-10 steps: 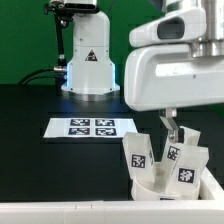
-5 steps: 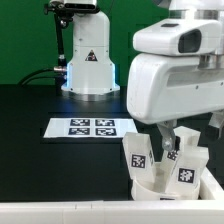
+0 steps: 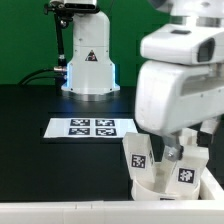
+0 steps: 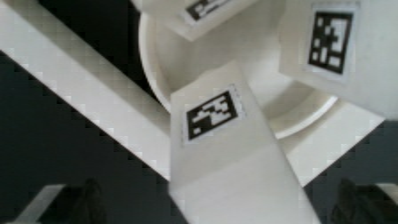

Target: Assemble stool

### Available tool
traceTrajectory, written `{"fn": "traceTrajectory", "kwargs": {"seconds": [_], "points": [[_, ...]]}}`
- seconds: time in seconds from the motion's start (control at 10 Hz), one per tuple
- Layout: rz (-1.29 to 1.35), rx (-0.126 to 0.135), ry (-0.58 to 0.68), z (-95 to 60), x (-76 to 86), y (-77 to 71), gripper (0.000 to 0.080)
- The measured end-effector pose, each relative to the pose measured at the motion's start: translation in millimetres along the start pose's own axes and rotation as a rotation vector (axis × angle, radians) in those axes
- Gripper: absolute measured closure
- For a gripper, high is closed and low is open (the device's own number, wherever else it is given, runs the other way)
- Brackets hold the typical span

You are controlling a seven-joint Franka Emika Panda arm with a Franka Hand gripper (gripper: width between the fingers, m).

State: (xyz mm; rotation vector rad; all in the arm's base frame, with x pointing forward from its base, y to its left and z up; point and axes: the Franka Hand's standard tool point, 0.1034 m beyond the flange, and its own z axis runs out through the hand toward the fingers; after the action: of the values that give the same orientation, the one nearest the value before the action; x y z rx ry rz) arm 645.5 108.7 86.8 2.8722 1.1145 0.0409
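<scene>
White plastic stool [image 3: 160,165]: tagged legs standing in the round seat, near the table's front edge at the exterior view's right, beside the marker board [image 3: 92,128]. Gripper [image 4: 214,205] directly above one leg [image 4: 222,135], jaws spread wide, holding nothing.

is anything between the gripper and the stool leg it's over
Nothing visible does. In the wrist view the open gripper sits just over the tagged leg, with no other part between its fingertips and that leg.
</scene>
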Motion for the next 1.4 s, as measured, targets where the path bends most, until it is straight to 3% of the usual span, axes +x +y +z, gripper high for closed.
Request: {"fn": "traceTrajectory", "kwargs": {"seconds": [0.1,0.4,0.5,0.6,0.7,1.0,1.2,1.3,1.4], "points": [[-0.001,0.006,-0.002,5.8,2.9,-5.8,0.0150],[0.002,0.006,-0.008,11.1,-3.8,3.0,0.0150],[0.025,0.006,-0.009,11.3,-4.0,3.1,0.0240],[0.027,0.006,-0.009,11.5,-4.7,4.0,0.0424],[0.115,0.006,-0.009,11.3,-4.6,3.9,0.0466],[0.364,0.008,-0.007,10.9,-6.6,7.9,0.0466],[0.691,-0.010,0.020,10.0,-12.7,23.2,0.0466],[0.886,-0.006,0.034,9.8,-13.4,22.2,0.0466],[1.098,0.019,0.035,10.9,-16.0,24.2,0.0466]]}}
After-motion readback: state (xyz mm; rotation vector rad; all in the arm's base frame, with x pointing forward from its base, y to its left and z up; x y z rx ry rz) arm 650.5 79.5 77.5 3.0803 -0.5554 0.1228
